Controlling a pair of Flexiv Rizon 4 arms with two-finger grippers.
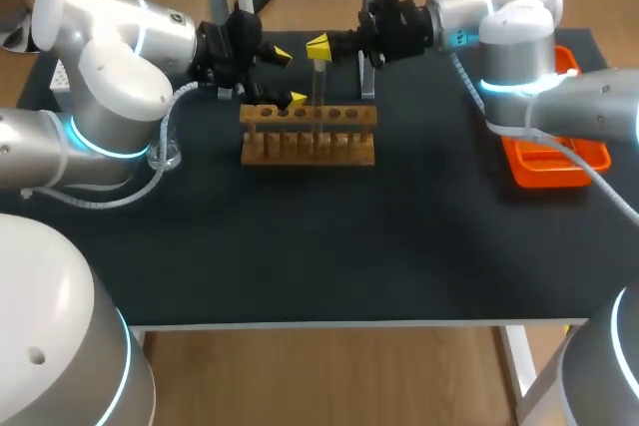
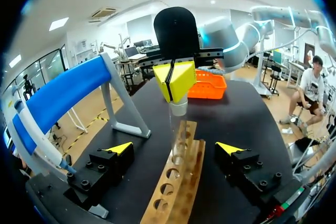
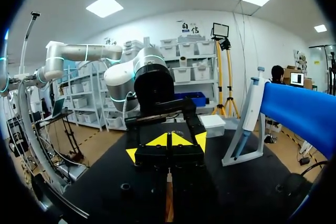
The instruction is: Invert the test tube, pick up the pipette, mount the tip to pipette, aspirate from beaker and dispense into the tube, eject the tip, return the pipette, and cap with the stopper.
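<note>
left fingers [image 2: 119,148]: yellow wedge tips, wide apart, empty, flanking the rack [image 2: 191,178].
right fingers [image 2: 181,80]: yellow wedges shut together on top of the test tube's stopper, above the rack.
test tube: clear cylinder, upright.
rack: pale wood, round holes.

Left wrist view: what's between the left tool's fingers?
In the left wrist view: the rack and the upright tube standing in it, the shut right tool on its stopper. The left tool is open, touching neither.

Nothing legible stands on anything on the desk [image 1: 399,246] — no label, number or sign. The wooden rack [image 1: 308,135] is unmarked.
</note>
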